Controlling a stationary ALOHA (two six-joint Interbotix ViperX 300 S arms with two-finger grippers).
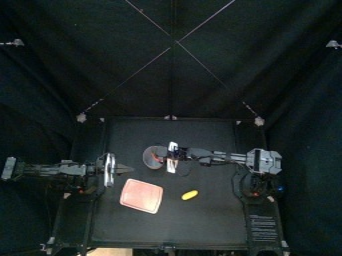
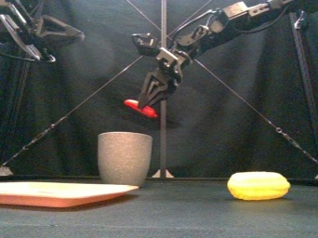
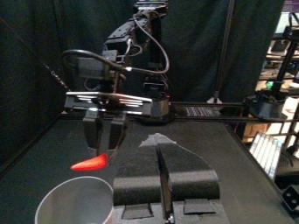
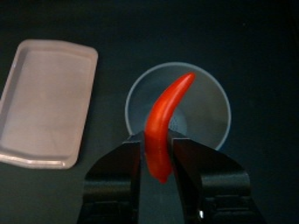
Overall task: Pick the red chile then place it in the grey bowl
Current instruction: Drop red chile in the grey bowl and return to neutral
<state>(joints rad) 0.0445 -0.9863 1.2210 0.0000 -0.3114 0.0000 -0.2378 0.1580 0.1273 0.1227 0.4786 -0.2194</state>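
A red chile [image 2: 140, 109] hangs in the air above the tall grey speckled cup [image 2: 125, 157], held in my right gripper [image 2: 154, 94], which is shut on it. In the right wrist view the chile [image 4: 165, 119] points over the cup's round mouth [image 4: 214, 114]. From above, the right gripper [image 1: 171, 152] sits over the cup [image 1: 155, 157] at mid-table. The left wrist view shows the chile [image 3: 90, 162] just above the cup's rim [image 3: 77, 203]. My left gripper [image 3: 163, 150] rests with jaws shut at the table's left side [image 1: 104, 170].
A flat pink tray [image 1: 143, 195] lies front-left of the cup, also seen low at the left in the front view [image 2: 56, 193]. A yellow toy food [image 1: 190, 194] lies to the tray's right, near the front [image 2: 258, 186].
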